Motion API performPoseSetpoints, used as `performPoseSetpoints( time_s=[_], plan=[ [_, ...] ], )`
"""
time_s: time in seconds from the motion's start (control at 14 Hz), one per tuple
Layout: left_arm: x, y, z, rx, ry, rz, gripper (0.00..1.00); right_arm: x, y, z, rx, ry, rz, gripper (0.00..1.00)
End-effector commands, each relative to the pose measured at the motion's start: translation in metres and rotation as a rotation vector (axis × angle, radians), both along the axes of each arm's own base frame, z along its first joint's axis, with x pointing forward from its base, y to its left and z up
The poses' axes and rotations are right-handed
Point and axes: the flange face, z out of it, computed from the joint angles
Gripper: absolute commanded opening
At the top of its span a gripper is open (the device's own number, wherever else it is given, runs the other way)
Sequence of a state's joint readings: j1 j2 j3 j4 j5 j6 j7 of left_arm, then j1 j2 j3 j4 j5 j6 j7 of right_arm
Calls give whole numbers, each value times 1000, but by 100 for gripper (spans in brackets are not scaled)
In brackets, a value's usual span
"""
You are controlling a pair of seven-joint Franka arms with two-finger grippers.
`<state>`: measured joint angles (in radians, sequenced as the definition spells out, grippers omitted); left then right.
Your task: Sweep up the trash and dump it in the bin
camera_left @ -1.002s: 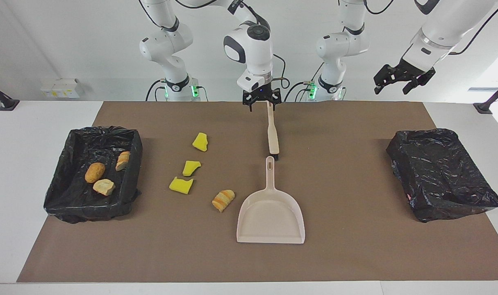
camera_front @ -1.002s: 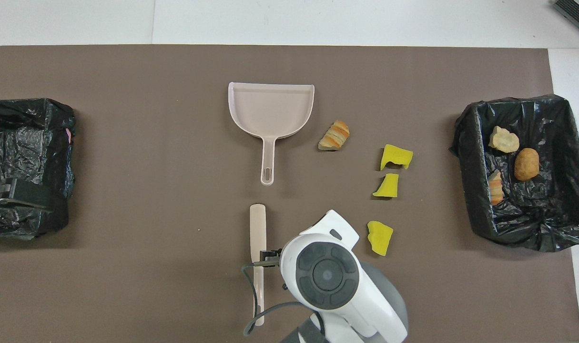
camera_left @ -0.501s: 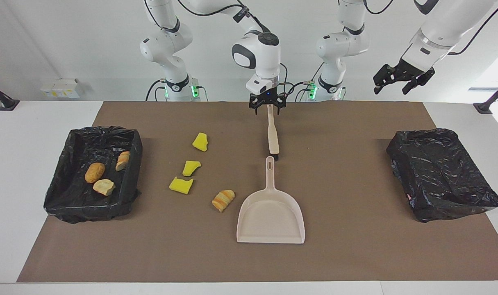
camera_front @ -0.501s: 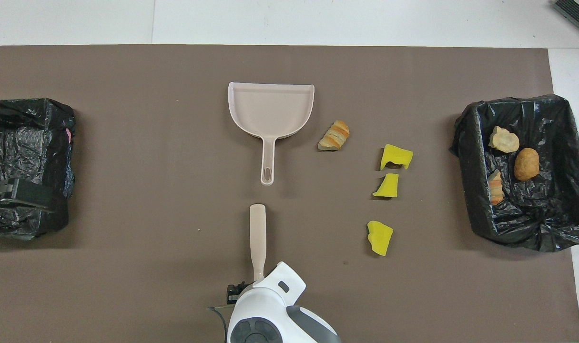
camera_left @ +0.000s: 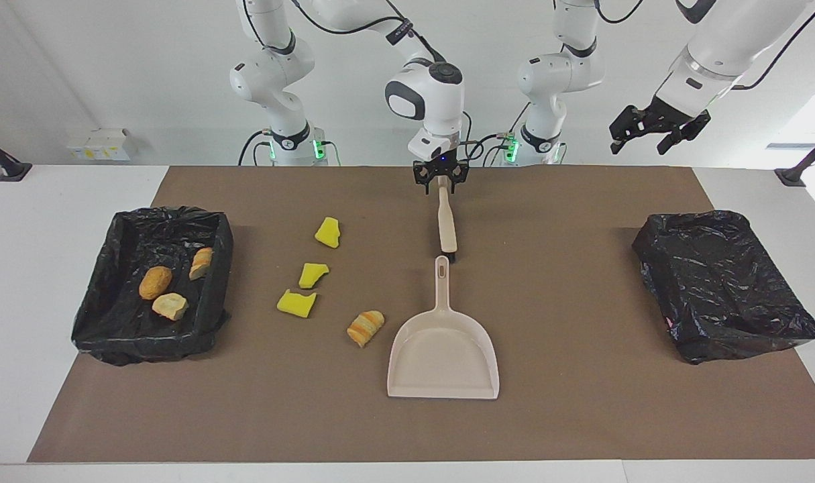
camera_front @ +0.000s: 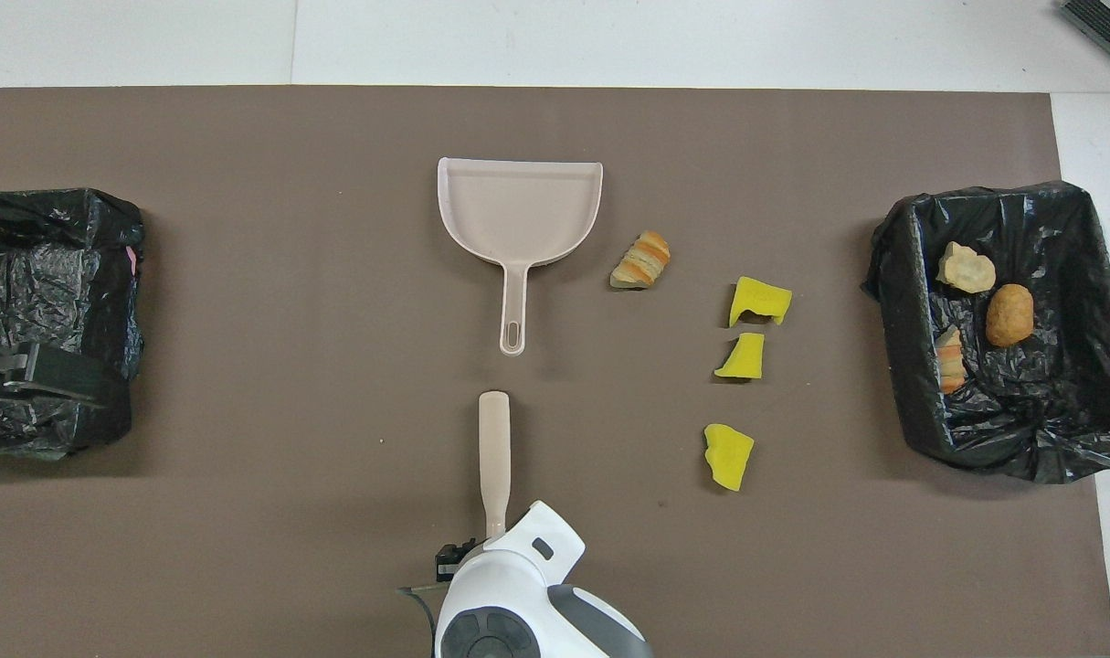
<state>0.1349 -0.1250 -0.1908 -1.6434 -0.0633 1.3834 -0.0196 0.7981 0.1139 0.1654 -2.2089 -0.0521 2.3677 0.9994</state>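
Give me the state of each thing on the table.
Beige plastic dustpan: empty, flat.
Beige-handled brush: lying on mat.
Right gripper: at brush's thin end.
Left gripper: raised, jaws open, empty.
Black bag-lined bin at right arm's end: holds three bread-like lumps.
Three yellow foam scraps, one striped lump: loose on mat.

Lay at centre: beige plastic dustpan, handle toward 6 o'clock. At 6 o'clock of it, beige brush handle, its near end hidden under white right arm. At 3 o'clock: striped bread-like lump, three yellow foam scraps. In black-lined bin: three tan lumps.
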Motion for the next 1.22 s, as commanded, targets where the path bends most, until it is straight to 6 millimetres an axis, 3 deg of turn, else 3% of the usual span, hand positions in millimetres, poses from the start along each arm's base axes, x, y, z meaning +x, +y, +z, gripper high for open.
performPoseSetpoints(
  time_s=[0.0, 0.14, 0.21, 0.5, 0.64, 0.86, 1.14],
  plan=[
    [-5, -1, 3, 12, -14, 2, 100, 5, 10, 6, 3, -15, -5, 39],
    [-5, -1, 3, 12, -14, -2, 100, 10, 16, 12, -13, -4, -11, 9],
    [-5, -1, 3, 12, -16, -2, 100, 11, 18, 15, -17, -2, -15, 0],
    [-4, -1, 3, 11, -22, -5, 100, 14, 9, 29, -42, 6, -26, 0],
    [-4, -1, 3, 11, -22, -5, 100, 21, -7, 52, -61, 5, -41, 0],
    [-2, -1, 4, 10, -39, -3, 100, 45, -55, 96, -89, 8, -58, 0],
    [39, -31, -10, -20, -223, -37, 100, 73, -127, 124, -160, 80, -168, 0]
  ],
)
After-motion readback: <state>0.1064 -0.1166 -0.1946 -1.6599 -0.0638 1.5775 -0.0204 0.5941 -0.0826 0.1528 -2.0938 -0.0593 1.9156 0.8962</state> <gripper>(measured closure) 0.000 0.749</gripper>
